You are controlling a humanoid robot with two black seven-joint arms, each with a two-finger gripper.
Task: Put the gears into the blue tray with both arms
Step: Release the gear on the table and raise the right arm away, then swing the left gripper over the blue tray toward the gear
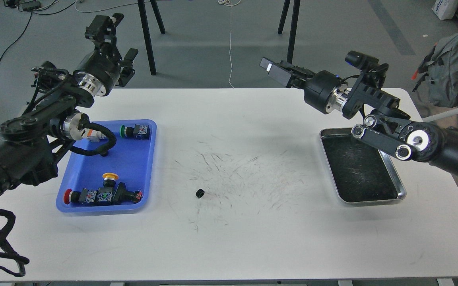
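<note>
Head view: one gear (200, 193) lies alone on the table (253, 238) near the middle, a little toward the near edge, well apart from the blue tray (133, 167) at the left edge, which holds only push-button switches (103, 194) as far as I can see, so the job looks not yet done. Left gripper (111, 24) is raised past the far left corner, right gripper (268, 65) past the far edge; the left one's fingers are apart; for the right one, cannot tell if fingers are apart or together. Open tabletop surrounds the gear, and the metal tray (400, 192) near the right edge sits well clear.
</note>
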